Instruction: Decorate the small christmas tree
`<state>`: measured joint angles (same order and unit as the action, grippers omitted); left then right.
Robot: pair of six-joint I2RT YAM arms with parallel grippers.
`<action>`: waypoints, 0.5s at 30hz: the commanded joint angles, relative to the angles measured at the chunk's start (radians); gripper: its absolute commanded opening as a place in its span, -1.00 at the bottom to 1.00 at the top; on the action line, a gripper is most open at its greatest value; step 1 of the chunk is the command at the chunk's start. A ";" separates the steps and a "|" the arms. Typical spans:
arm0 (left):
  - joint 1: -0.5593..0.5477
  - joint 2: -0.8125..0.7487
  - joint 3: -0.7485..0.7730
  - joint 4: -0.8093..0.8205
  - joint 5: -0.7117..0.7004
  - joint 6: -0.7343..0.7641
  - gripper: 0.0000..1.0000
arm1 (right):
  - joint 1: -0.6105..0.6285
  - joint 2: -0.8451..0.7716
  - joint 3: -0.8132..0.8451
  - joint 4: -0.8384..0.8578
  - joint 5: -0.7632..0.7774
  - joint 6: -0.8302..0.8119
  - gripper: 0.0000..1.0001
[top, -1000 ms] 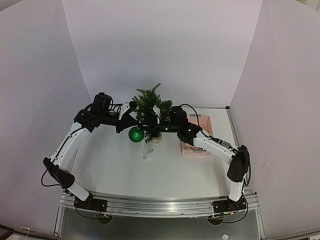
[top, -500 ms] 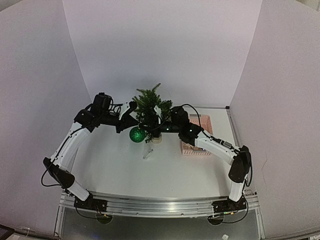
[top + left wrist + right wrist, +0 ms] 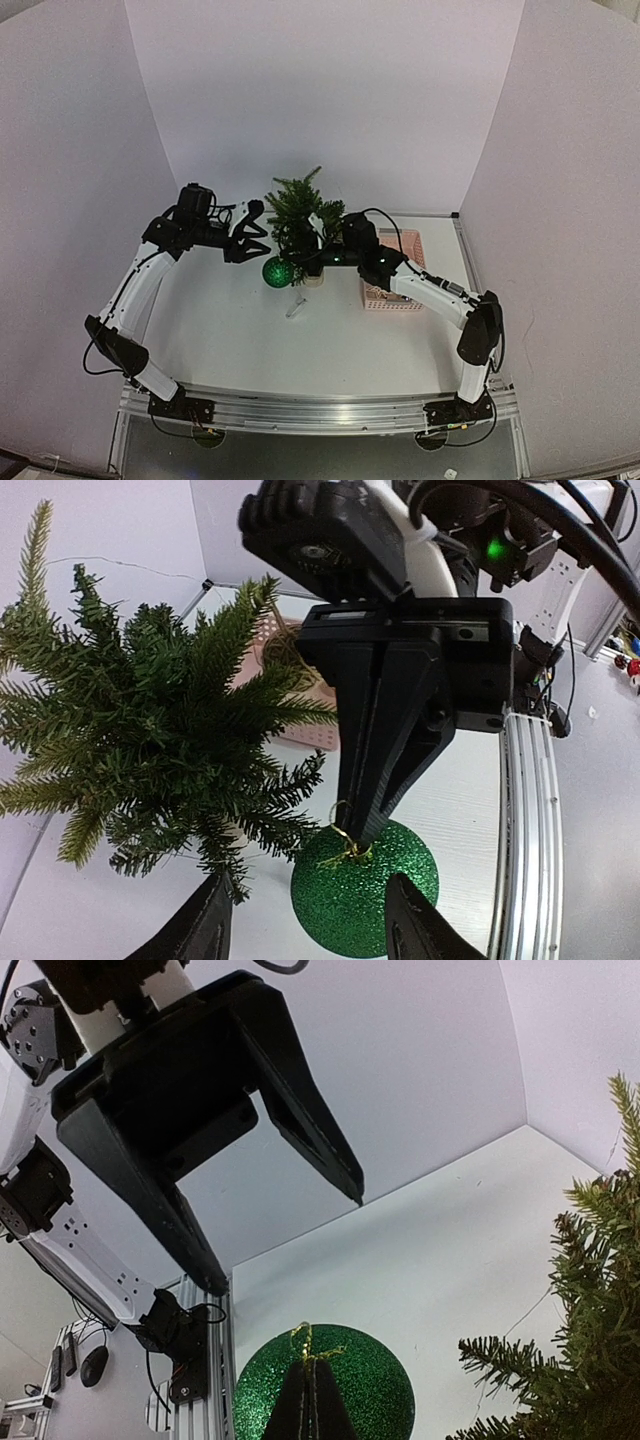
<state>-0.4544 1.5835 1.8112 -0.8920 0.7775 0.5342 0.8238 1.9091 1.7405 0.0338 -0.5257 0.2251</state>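
- While the right claw point(image 3: 300, 262) is clenched on the thin gold loop point(image 3: 348, 842) of a green glitter bauble point(image 3: 278, 272), the left claw point(image 3: 250, 231) stands released, its two black fingers spread with nothing between them.
- Seen from the left wrist, the right claw's fingers come down pressed flat together to a narrow point. The loop is pinched at that point and the bauble hangs directly beneath it.
- The small christmas tree point(image 3: 297, 208) stands upright toward the back middle of the white table point(image 3: 230, 340), its pale round base point(image 3: 314, 280) resting on the tabletop.
- The bauble is at the tree's near-left side, just beside the tips of the lowest branches. Whether the loop is hooked over a branch cannot be told, nor whether the bauble touches the table.
- The left claw is to the left of the tree, a little above and left of the bauble and apart from it. In the right wrist view its open fingers loom over the bauble's top without touching.
- A pink basket point(image 3: 392, 298) sits to the right of the tree, partly hidden under the right arm.
- A small pale item point(image 3: 295, 308) lies on the table just in front of the tree's base; it is too small to identify.
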 commanded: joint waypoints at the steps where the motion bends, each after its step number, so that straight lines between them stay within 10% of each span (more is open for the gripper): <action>1: -0.001 -0.036 -0.047 0.029 0.060 0.028 0.05 | -0.003 -0.049 0.026 -0.060 0.018 -0.016 -1.00; 15: -0.002 -0.162 -0.413 0.561 0.070 -0.262 0.02 | -0.002 -0.150 -0.044 -0.212 0.099 0.032 -1.00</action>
<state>-0.4553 1.5192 1.4983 -0.6135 0.8448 0.4047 0.8234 1.8099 1.6993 -0.1389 -0.4641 0.2366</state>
